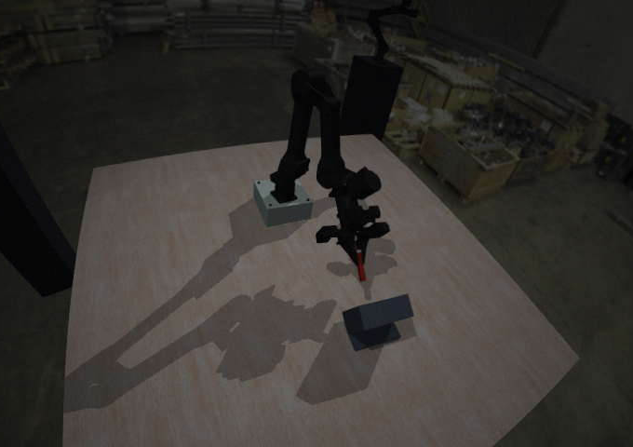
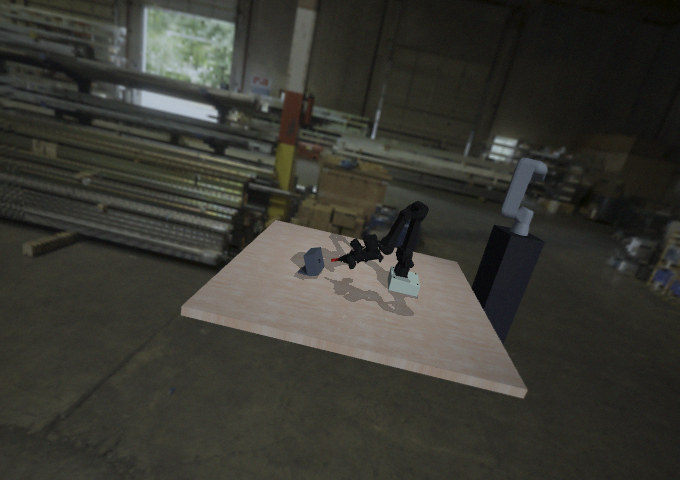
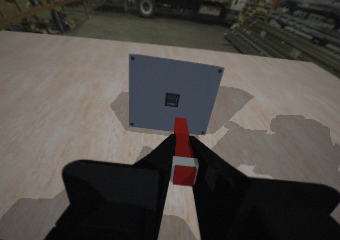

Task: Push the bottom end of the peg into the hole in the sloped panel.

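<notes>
My gripper [image 1: 358, 261] [image 2: 342, 259] [image 3: 181, 139] is shut on the red peg [image 1: 361, 272] [image 2: 334, 260] [image 3: 181, 131], a flat-sided bar with a pale band near its rear end. The peg is held in the air, its free end pointing toward the sloped panel [image 1: 388, 310] [image 2: 312, 262] [image 3: 148, 90], with a gap between them. The square hole [image 3: 172, 100] is in the middle of the panel's face. In the wrist view the peg's tip shows below and slightly right of the hole, and the panel looks slightly rotated against the peg.
The panel stands on a dark foot [image 1: 390, 337] on the wooden table [image 1: 169, 252] [image 2: 273, 294] [image 3: 28, 100]. The arm's pale base block [image 1: 288, 212] [image 2: 404, 284] is behind the gripper. Dark pedestals [image 1: 372, 94] [image 2: 506, 277] stand beyond the table edges.
</notes>
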You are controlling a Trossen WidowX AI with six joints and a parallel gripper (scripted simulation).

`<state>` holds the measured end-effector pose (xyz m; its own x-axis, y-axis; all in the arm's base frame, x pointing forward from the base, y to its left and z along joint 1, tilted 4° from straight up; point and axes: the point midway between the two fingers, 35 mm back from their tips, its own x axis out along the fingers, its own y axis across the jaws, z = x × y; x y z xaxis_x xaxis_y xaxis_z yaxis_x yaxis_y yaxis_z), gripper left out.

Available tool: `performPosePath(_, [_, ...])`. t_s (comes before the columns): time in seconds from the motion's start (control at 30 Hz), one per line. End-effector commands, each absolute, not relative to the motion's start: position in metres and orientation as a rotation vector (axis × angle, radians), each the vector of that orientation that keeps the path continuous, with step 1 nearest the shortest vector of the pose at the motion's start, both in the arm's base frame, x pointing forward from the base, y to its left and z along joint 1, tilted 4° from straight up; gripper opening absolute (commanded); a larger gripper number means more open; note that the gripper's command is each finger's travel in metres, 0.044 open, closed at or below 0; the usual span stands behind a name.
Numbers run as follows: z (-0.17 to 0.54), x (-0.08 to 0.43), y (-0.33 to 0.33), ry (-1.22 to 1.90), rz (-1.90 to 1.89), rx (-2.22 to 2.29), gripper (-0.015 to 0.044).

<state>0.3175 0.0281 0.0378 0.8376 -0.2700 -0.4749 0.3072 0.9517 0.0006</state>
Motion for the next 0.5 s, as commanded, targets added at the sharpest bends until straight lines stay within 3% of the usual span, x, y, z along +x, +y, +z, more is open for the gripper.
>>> performPosePath(0.0, [0.0399, 0.3232, 0.0295, 0.478, -0.297, 0.083, 0.0])
performPosePath(0.47, [0.0365, 0.333, 0.0293, 0.459, -0.291, 0.095, 0.0])
